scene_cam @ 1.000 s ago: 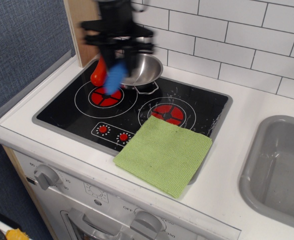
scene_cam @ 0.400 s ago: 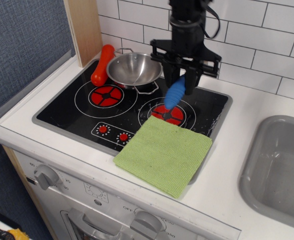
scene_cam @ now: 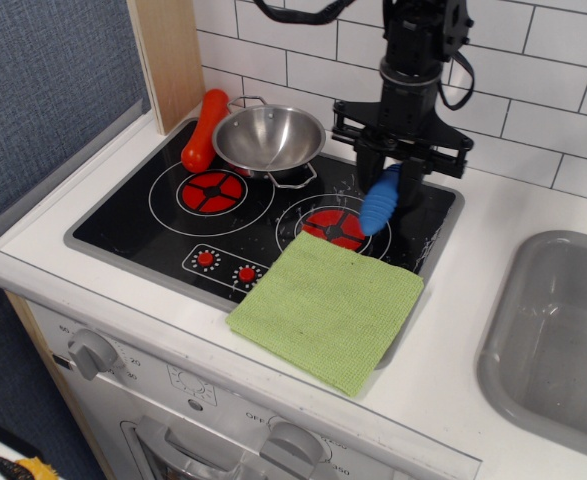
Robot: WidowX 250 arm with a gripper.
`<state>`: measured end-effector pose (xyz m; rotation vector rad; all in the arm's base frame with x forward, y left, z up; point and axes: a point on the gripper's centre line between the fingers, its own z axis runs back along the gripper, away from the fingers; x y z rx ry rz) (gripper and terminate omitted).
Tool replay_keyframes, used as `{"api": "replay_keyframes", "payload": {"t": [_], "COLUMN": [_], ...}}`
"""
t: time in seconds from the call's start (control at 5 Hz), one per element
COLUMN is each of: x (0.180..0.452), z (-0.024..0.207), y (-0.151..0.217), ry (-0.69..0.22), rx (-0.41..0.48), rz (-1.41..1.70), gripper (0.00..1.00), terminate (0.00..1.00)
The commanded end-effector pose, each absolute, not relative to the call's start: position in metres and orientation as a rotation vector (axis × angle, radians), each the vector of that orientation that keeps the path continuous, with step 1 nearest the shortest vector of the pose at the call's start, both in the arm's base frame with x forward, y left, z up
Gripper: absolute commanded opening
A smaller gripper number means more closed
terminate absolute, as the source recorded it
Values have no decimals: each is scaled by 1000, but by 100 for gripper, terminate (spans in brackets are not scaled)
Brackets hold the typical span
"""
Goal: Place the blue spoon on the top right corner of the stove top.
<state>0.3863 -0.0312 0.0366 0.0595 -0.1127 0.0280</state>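
The blue spoon hangs tilted from my gripper, its ribbed blue handle pointing down and left; its metal bowl is hidden between the fingers. The gripper is shut on it and holds it a little above the right half of the stove top, over the far edge of the right red burner. The stove top's far right corner lies just right of the spoon.
A steel pot stands at the stove's back, with a red-orange handled utensil to its left. A green cloth covers the stove's front right corner. A grey sink is at the right. A tiled wall is behind.
My gripper has carried the blue spoon from above the left burner, past the pot, to the right side of the stove, and slightly lower.
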Motion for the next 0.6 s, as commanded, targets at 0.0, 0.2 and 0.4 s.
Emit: {"api": "replay_keyframes", "payload": {"t": [0.0, 0.2, 0.4], "x": [378, 377, 375], "z": [43, 39, 42], "y": [-44, -40, -38], "ry": [-137, -120, -111], "rx": [29, 17, -1], "rz": [-33, -33, -26], "gripper": [0, 100, 100], "terminate": [0, 0, 0]}}
